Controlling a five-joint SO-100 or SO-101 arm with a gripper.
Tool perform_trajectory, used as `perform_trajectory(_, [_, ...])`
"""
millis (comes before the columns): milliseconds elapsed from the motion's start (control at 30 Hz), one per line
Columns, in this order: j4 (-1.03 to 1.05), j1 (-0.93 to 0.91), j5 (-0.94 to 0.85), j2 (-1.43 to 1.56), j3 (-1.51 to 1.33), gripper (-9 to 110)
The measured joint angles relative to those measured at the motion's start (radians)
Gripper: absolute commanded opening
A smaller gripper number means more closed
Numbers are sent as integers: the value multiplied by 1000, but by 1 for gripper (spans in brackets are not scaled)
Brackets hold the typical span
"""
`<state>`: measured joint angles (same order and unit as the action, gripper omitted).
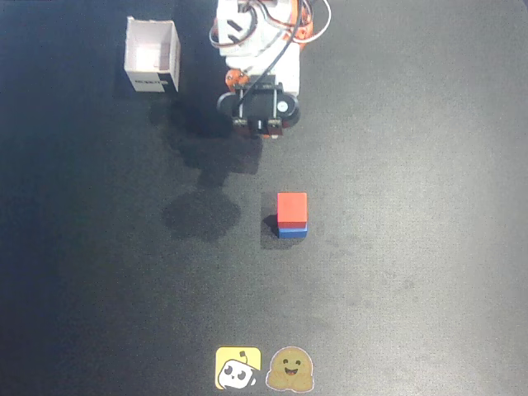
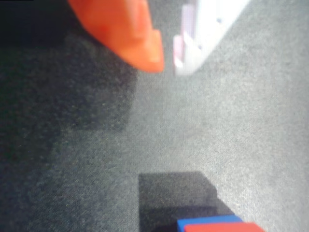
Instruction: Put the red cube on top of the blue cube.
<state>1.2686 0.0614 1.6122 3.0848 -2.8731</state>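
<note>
From my remote station I am seeing the red cube (image 1: 292,206) sitting directly on top of the blue cube (image 1: 292,232), a little right of the middle of the dark desk (image 1: 412,247) in the overhead view. Being cubes, they are showing no long axis; their sides are lying nearly square to the picture edges, and the two are looking closely aligned, with only a thin strip of blue showing below the red. In the wrist view I am seeing just the corner of the stack at the bottom edge, blue (image 2: 207,221) behind and red (image 2: 224,227) in front, with its shadow lying beside it. The gripper (image 1: 262,125) is hanging well apart from the stack, toward the top of the overhead view, close to the arm's base. In the wrist view its orange finger (image 2: 130,34) and white finger (image 2: 203,34) are standing a small gap apart, and nothing is sitting between them, so it is holding nothing. Nothing is standing between the gripper and the stack. I am counting one red cube, one blue cube, one open white box (image 1: 152,56) at the upper left, and two stickers at the bottom edge, a yellow one (image 1: 238,368) and a brown smiling one (image 1: 290,370).
</note>
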Motion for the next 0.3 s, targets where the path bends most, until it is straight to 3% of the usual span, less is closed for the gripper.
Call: perform_trajectory(300, [0, 0, 3, 0, 0, 0])
